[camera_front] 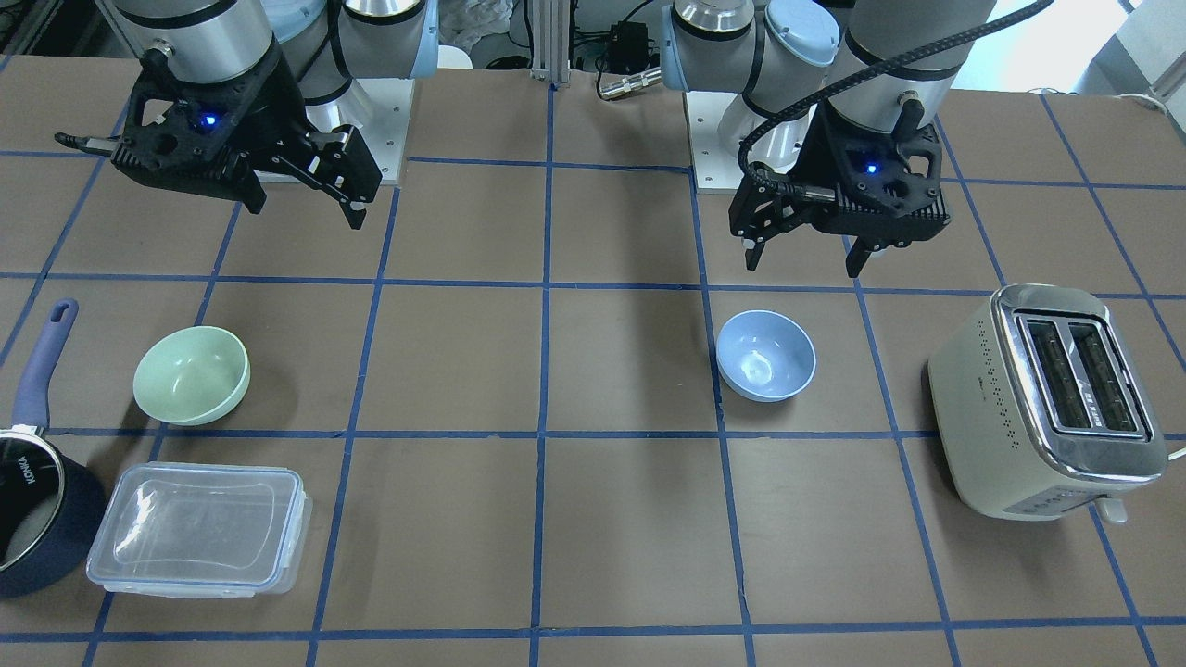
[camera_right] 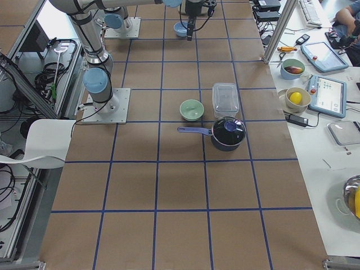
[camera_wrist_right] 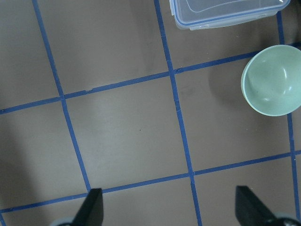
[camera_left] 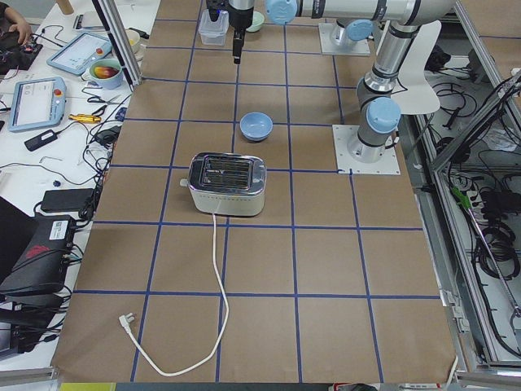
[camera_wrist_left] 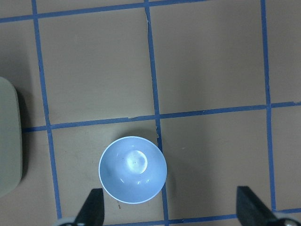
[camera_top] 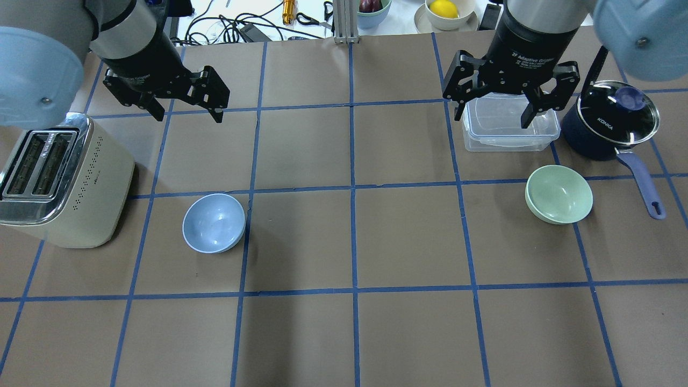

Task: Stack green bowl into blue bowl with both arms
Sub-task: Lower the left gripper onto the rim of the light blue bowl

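Overhead exterior view: two bowls are seen upright on the table (camera_top: 349,333), one green bowl (camera_top: 559,194) at the right and one blue bowl (camera_top: 214,223) at the left, well apart. Two grippers are held above the far squares, the left gripper (camera_top: 188,116) and the right gripper (camera_top: 492,118), each with fingers spread. One toaster (camera_top: 80,183) is placed left of the blue bowl; one saucepan (camera_top: 607,129) and one clear container (camera_top: 505,134) are set beyond the green bowl.
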Available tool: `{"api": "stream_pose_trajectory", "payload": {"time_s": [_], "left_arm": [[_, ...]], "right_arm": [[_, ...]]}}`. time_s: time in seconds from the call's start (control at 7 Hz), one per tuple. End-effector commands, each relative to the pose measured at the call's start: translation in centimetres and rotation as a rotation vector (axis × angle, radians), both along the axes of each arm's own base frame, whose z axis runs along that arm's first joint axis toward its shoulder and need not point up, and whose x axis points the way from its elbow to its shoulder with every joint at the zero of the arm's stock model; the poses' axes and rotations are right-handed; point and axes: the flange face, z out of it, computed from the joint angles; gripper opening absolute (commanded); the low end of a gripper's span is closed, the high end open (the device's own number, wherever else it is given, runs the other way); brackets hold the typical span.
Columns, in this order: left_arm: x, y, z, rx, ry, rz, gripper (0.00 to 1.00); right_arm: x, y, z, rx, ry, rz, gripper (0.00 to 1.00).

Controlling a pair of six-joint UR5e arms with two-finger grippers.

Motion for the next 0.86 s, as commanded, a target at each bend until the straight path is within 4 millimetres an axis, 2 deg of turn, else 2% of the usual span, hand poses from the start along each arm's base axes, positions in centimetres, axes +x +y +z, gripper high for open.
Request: {"api": "stream_pose_trajectory", "payload": {"time_s": [0.0, 0.14, 0.29, 0.43, 0.57, 0.71], "left_arm": [[0.0, 0.1, -0.1, 0.006, 0.000, 0.001, 1.00], [-0.3, 0.3, -0.8, 0.026, 0.002, -0.005, 1.00], [-0.8, 1.6, -4.7, 0.096, 0.000, -0.015, 1.00], [-0.4, 4.1, -8.0, 0.162, -0.032, -0.017, 1.00], [-0.4, 6.4, -13.3, 0.254, -0.036, -0.011, 1.00], [-0.5, 6.4, -18.9, 0.143, -0.024, -0.011, 1.00]], "right_arm": [[0.1, -0.1, -0.1, -0.001, -0.004, 0.040, 1.00], [0.1, -0.2, 0.0, -0.013, -0.008, 0.044, 1.00], [0.2, -0.5, -0.1, -0.021, -0.011, 0.045, 1.00], [0.2, -0.6, 0.1, -0.029, -0.012, 0.045, 1.00], [0.2, -1.1, 0.4, -0.083, -0.017, 0.045, 1.00], [0.3, -1.2, 0.3, -0.090, -0.018, 0.045, 1.00]]}}
